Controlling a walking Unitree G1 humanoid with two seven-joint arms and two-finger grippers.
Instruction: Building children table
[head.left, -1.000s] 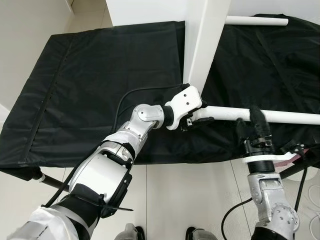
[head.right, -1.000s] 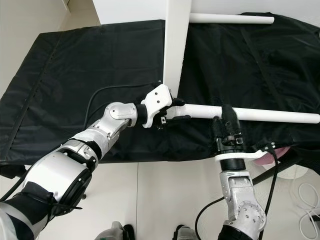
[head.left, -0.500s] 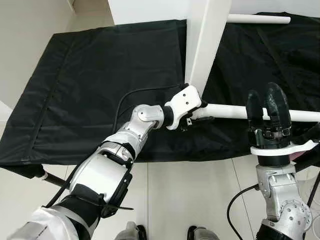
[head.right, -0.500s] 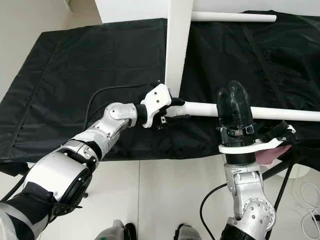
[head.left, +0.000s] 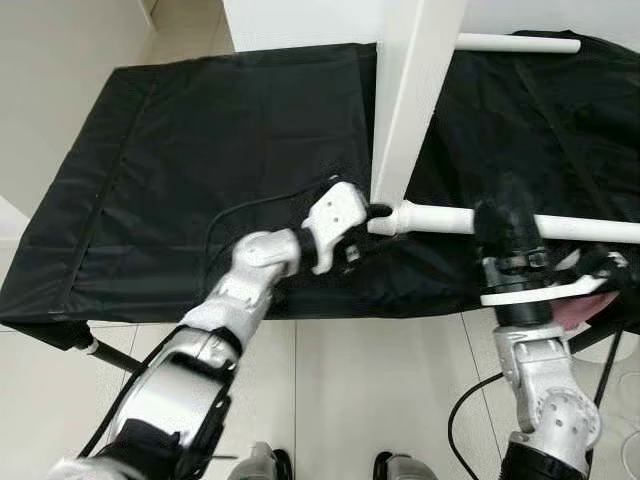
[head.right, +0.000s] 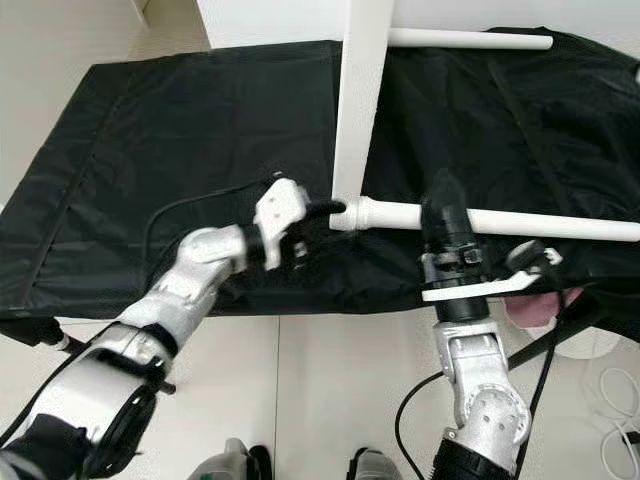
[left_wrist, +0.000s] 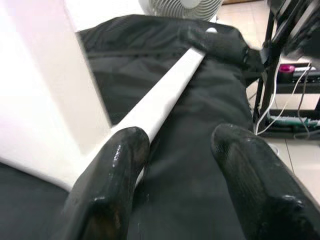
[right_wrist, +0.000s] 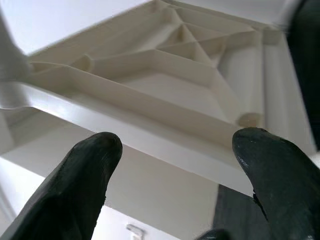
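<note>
A white tabletop panel (head.left: 412, 90) stands on its edge on the black cloth. A white leg (head.left: 570, 228) sticks out sideways from its lower corner, lying over the cloth. My left gripper (head.left: 378, 211) is open just left of the leg's base, with the leg (left_wrist: 165, 90) running away past one finger (left_wrist: 112, 175). My right gripper (head.left: 505, 212) points upward in front of the leg's middle, its fingers (right_wrist: 95, 165) spread open and empty, looking at the panel's ribbed underside (right_wrist: 165, 75). A second white leg (head.left: 518, 43) lies at the back.
The black cloth (head.left: 200, 150) covers a wide low surface whose front edge is near my body. A fan (left_wrist: 192, 6) and a black stand with cables (left_wrist: 277, 75) are off to the right. Something pink (head.right: 530, 312) shows beyond my right wrist. Pale tiles lie below.
My left gripper has let go of the leg near its base and drawn back to the left. The right gripper has risen a little.
</note>
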